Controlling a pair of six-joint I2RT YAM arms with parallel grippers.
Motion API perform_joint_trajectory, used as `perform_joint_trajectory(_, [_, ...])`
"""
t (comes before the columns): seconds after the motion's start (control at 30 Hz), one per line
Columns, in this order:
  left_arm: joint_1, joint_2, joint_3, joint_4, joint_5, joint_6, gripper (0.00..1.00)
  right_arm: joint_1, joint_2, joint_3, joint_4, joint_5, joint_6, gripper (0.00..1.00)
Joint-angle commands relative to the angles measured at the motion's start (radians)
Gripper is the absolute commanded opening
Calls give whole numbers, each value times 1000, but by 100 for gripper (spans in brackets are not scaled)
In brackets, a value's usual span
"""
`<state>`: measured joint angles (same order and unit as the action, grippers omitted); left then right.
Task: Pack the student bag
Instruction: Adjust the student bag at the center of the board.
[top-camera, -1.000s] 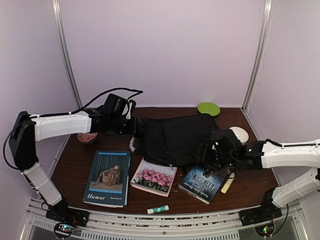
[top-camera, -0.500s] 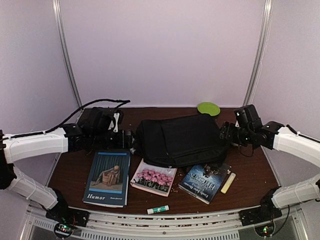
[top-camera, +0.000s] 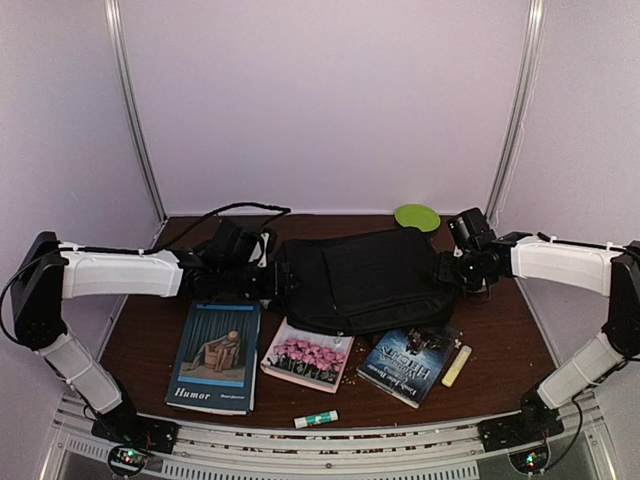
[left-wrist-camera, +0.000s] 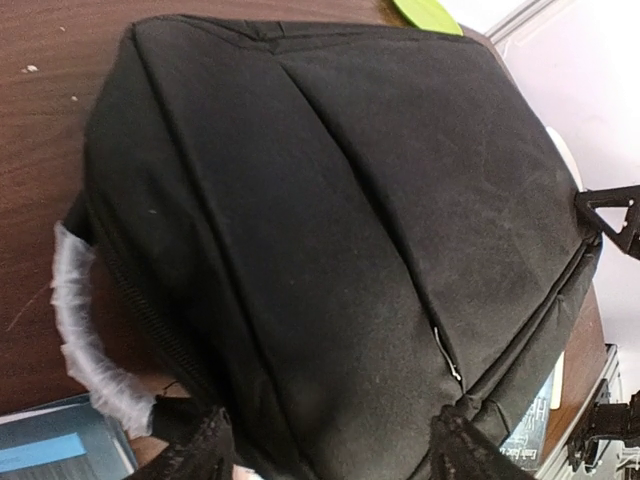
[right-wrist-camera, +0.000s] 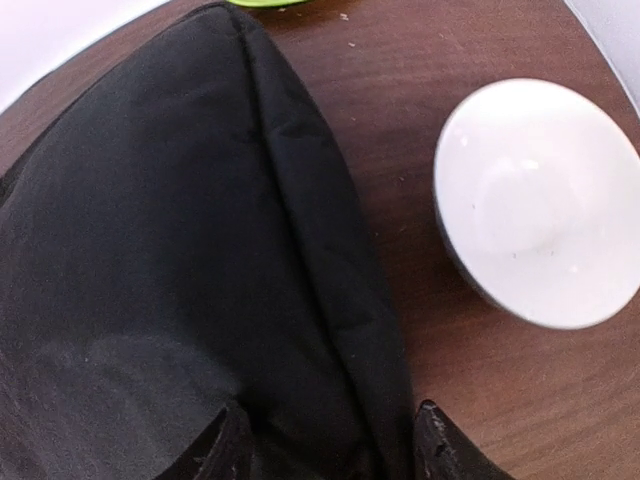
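the step in hand seems to be getting hold of the student bag (top-camera: 365, 278), before any packing. the bag lies flat in the middle of the table (top-camera: 150, 340), zippers closed as far as i can see. its near edge reaches the tops of the pink flower book (top-camera: 307, 358) and the dark book (top-camera: 408, 365). these, the blue book (top-camera: 215, 355) and the glue stick (top-camera: 316, 419) lie outside the bag, so the packing itself is not yet begun.

the left gripper (top-camera: 275, 280) is at the bag's left end, close to the pale handle (left-wrist-camera: 85, 340). the right gripper (top-camera: 447, 268) is at the right end, with the white bowl (right-wrist-camera: 540, 200) just beside it. each arm reaches in low from its own side, forearm almost level, wrist turned toward the bag.

on both grippers the fingers (left-wrist-camera: 190, 450) stand spread, with the bag's end between them. i cannot tell if they pinch the fabric or only straddle it.

the next move, i think, calls for a firm hold on both ends, then finding the zipper. the soft fabric may slip or fold under the fingers.
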<state>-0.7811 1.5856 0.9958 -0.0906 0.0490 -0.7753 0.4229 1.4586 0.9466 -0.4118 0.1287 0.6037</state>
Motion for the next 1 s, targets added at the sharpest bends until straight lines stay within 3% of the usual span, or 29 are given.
perform_joint_trajectory(0.0, [14,54,37,100,66,-12,65,-2,-17,-18,3,-58,-7,44])
perform_joint_trajectory(0.2, [39,125,98,105,94,15,44,43,-104,-26,-14,-70,13,2])
perform_joint_trajectory(0.5, [91,200,255,64,116,88,11,156,-324,-70,-57,-28,64,0])
perform_joint_trajectory(0.7, [94,254,375,0,112,161,7,231,-430,-215,-33,27,133,0])
perform_joint_trajectory(0.77, [94,252,364,-1,107,170,10,240,-445,-272,-16,19,153,0])
perform_joint_trajectory(0.8, [95,246,348,2,107,173,19,244,-452,-289,-18,20,155,3])
perform_joint_trajectory(0.87, [94,219,307,13,103,175,49,256,-476,-303,-33,38,141,26])
perform_joint_trajectory(0.93, [93,171,266,20,97,180,67,262,-513,-296,-51,57,117,50])
perform_joint_trajectory(0.97, [92,144,247,17,89,184,72,264,-531,-287,-62,67,101,57])
